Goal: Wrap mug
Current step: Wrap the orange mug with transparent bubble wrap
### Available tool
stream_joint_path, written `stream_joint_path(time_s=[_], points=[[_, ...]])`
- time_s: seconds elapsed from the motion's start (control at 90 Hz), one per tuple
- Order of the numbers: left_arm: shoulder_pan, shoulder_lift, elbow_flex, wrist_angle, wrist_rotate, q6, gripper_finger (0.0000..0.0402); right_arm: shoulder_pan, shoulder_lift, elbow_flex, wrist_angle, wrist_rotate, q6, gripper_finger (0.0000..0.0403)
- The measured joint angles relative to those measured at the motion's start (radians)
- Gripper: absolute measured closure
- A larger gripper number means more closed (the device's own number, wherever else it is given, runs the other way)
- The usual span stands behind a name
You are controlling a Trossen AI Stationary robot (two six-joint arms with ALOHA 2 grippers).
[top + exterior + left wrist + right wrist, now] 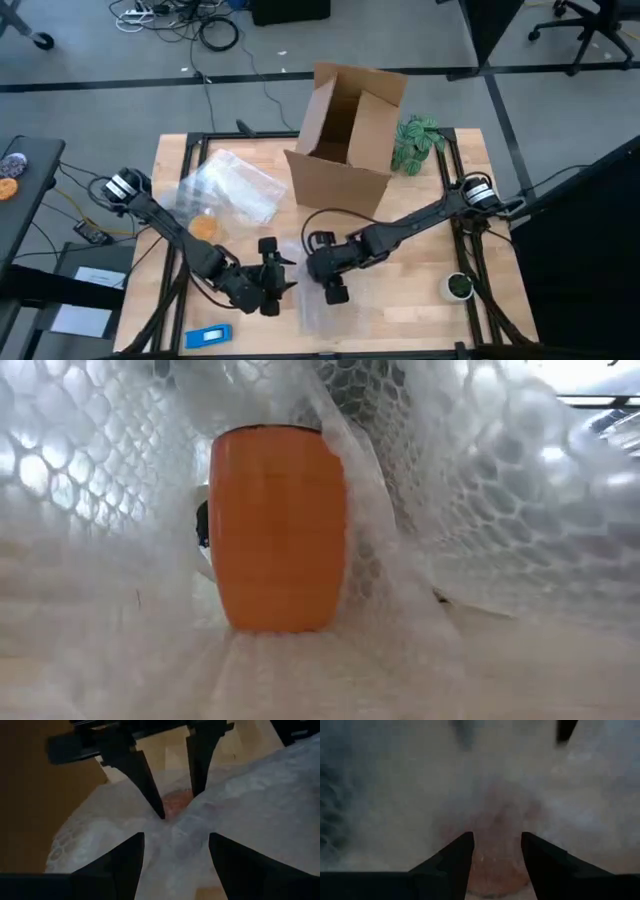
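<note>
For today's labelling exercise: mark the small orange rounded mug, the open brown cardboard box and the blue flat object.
small orange rounded mug [278, 530], low view, front wall.
open brown cardboard box [338, 182], high view, front panel.
blue flat object [209, 337], high view, its middle.

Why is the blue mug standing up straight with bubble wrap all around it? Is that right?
Not quite: the mug is orange, not blue, as the low view shows. The rest holds: it stands upright with bubble wrap all around it.
</note>
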Motion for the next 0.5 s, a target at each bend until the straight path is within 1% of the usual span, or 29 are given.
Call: stream_joint_path(time_s=[0.289, 0.5], points=[[0.007, 0.066, 0.0, 0.08, 0.0, 0.019, 0.0193, 0.004, 0.0, 0.01, -0.019, 0.001, 0.018, 0.0254], [0.008, 0.083, 0.0, 0.078, 0.015, 0.013, 0.0193, 0.008, -0.001, 0.017, -0.032, 0.001, 0.034, 0.0254]])
